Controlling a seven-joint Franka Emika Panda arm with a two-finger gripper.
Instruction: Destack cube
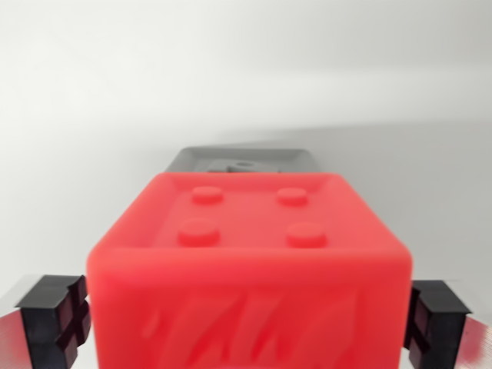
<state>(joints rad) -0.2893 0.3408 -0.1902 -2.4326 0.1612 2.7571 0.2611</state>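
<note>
A red cube (247, 261) with four round studs on its top fills the lower middle of the wrist view. Its two sides lie against my black finger pads, the left pad (55, 319) and the right pad (435, 323), so my gripper (246, 330) is shut on it. Behind the red cube, a grey cube (242, 160) shows only its top edge and a raised stud; the rest is hidden. Whether the red cube still rests on another cube cannot be told from this view.
A plain white surface and backdrop (246, 69) lie beyond the cubes. A soft grey shadow (407, 154) spreads across the surface at the wrist view's right.
</note>
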